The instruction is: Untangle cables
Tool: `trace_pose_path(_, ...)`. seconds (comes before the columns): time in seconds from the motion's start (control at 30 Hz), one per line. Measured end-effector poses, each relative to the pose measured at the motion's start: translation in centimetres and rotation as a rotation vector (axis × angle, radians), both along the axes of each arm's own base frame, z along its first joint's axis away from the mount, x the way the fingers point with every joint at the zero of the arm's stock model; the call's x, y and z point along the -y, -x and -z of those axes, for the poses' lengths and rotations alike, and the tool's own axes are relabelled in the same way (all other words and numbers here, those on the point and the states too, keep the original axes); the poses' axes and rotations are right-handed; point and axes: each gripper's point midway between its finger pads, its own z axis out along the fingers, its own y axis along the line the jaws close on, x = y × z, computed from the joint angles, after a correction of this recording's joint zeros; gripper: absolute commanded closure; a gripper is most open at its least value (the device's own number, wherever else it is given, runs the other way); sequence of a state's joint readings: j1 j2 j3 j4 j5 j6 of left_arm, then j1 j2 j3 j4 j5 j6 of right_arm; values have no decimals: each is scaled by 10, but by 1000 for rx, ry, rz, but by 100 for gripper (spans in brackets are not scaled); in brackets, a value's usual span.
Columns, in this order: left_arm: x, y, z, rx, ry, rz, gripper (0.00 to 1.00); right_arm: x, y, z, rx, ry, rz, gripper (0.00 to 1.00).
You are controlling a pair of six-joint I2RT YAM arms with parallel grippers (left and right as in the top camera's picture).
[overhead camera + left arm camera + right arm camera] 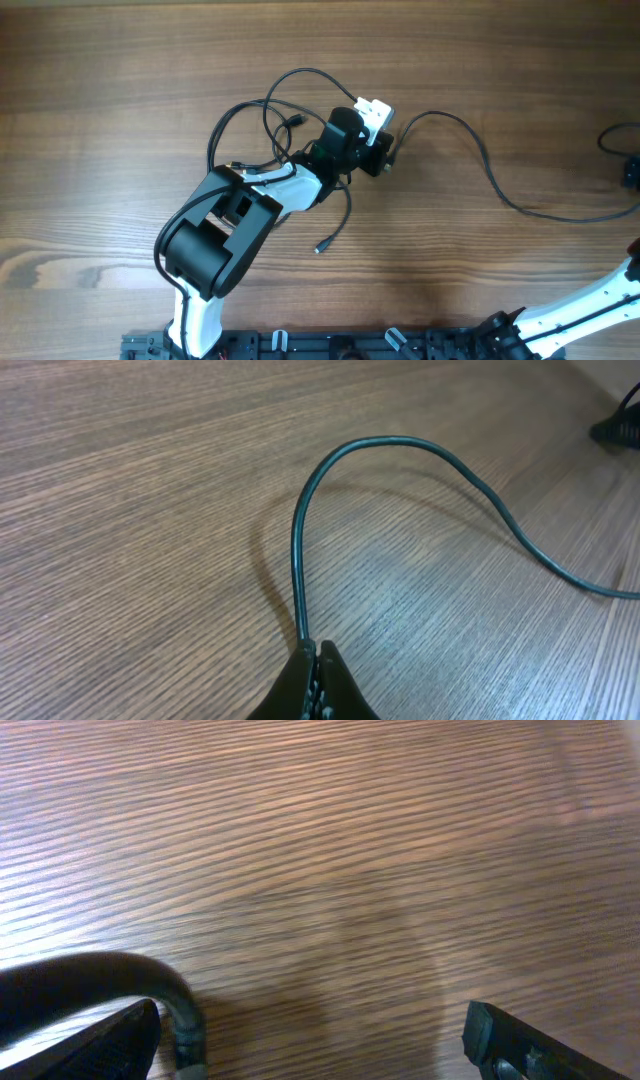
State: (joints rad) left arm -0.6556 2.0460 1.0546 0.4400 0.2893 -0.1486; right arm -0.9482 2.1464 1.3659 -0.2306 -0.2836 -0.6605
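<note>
Left wrist view showed the left gripper [315,656] pinched shut on one thin black cable [400,442], which rose from the jaws, arched over and ran off toward the right edge of the desk [120,510]. It looked light, limp and smooth, likely to slide through a loose pinch. A hold on a free stretch or close to a plug would probably serve better than one on the knot. Overhead, the other cables [213,140] lay in loose loops just behind that gripper, near the middle of the desk, with one plug end [319,249] trailing toward the near edge. The right gripper [310,1020] stood apart with a black cable by its left finger, holding nothing.
</note>
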Motion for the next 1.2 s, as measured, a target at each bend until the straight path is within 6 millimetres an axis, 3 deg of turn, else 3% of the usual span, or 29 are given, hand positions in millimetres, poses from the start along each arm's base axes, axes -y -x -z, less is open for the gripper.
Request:
trace_pose_path(0.2,-8,-12,-1,30,-21,-83,96,-6,8,4,-41,-61,92,0)
trace_pose_path(0.33,-12,-15,2,32,-40,-109,96,-11,26,1,-178,-51,213,0)
trace_pose_path(0.57,-18,-11,12,-2,-80,-119,96,-23,80,-17,-613,174,411,0)
trace_pose_path(0.7,-18,-11,12,-2,-81,-120,96,-34,98,-24,-829,322,396,0)
trace_pose_path(0.93,-26,-16,16,4,-115,-165,96,-39,109,-27,-887,369,463,0)
trace_pose_path(1.2,-40,-24,21,21,-171,-242,96,-19,154,-26,-832,304,746,0)
